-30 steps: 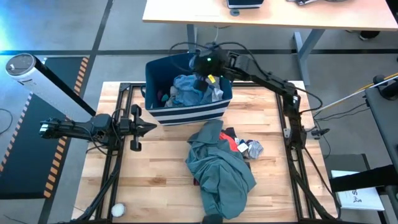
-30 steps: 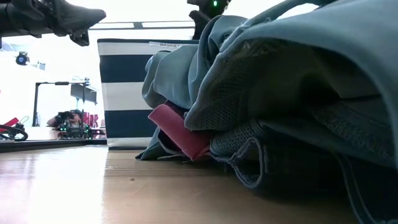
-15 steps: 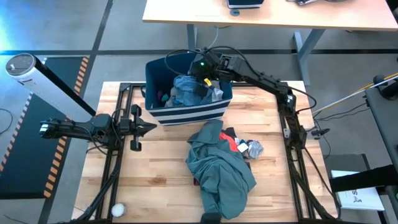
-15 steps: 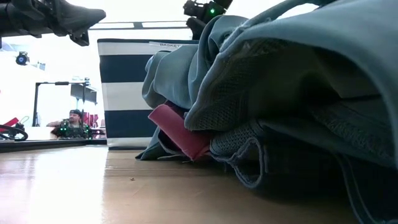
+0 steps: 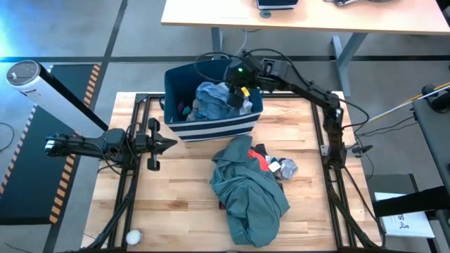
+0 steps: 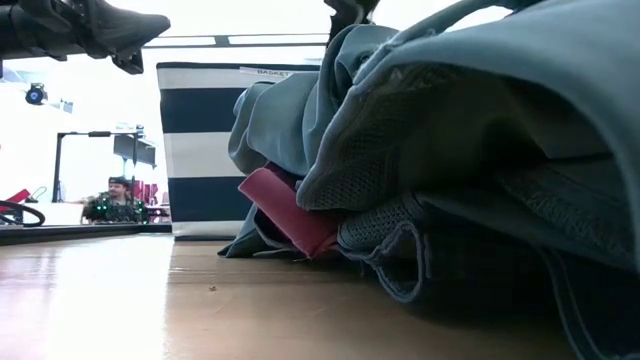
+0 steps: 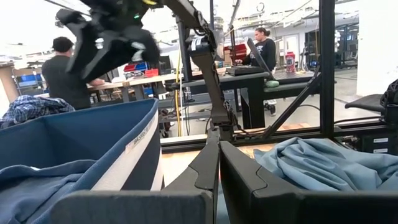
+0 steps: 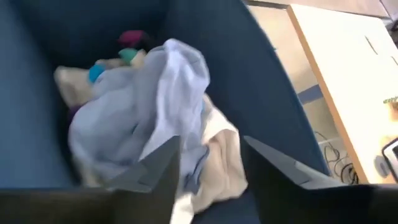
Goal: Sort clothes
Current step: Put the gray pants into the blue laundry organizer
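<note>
Right gripper (image 5: 240, 96) over striped navy bin (image 5: 211, 128), fingers spread, empty; pale blue garment (image 8: 146, 106) deposited. Left gripper (image 5: 156, 144) parked beside bin, fingers pressed together. Next, likely: fetch from teal-green pile (image 5: 249, 197).

Both arms are dark, near-black, built of slim jointed links. The right arm (image 5: 302, 88) trails looping black cables, shows a small green light and a yellow tag just behind the right gripper (image 5: 235, 95) — its fingers (image 8: 155, 168) are flat, angular and dark. The left gripper (image 5: 156, 144) has the same blocky black fingers (image 7: 239, 180).

Teal garment (image 6: 470, 130) beside striped bin (image 6: 200, 150)
</note>
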